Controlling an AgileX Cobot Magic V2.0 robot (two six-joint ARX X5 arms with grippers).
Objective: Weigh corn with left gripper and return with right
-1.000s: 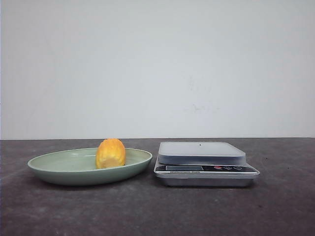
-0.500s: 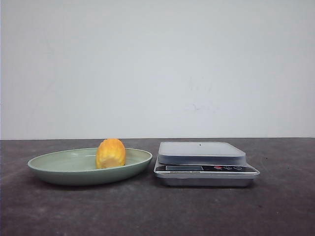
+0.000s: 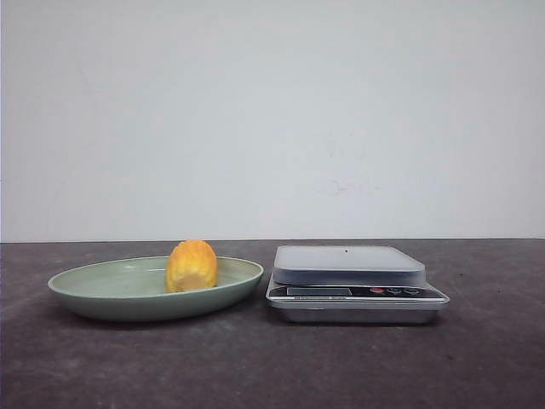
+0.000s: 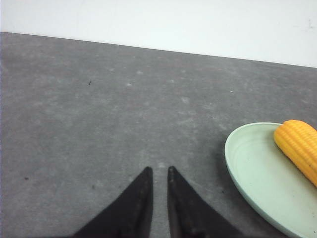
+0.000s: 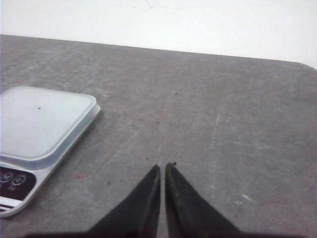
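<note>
The corn (image 3: 192, 266), a short yellow-orange cob piece, lies in the green dish (image 3: 102, 298) on the left of the table. In the left wrist view the corn (image 4: 298, 147) rests at the far side of the dish (image 4: 247, 163). My left gripper (image 4: 159, 171) is over bare table beside the dish, empty, its jaws nearly together with a narrow gap. The silver scale (image 3: 349, 277) stands right of the dish, its platform bare. My right gripper (image 5: 163, 166) is shut and empty over bare table beside the scale (image 5: 42, 124). Neither gripper shows in the front view.
The dark grey table (image 3: 272, 366) runs to a white wall behind. The scale's display and buttons (image 3: 392, 291) face the front. The table's rounded corner (image 5: 309, 67) shows in the right wrist view.
</note>
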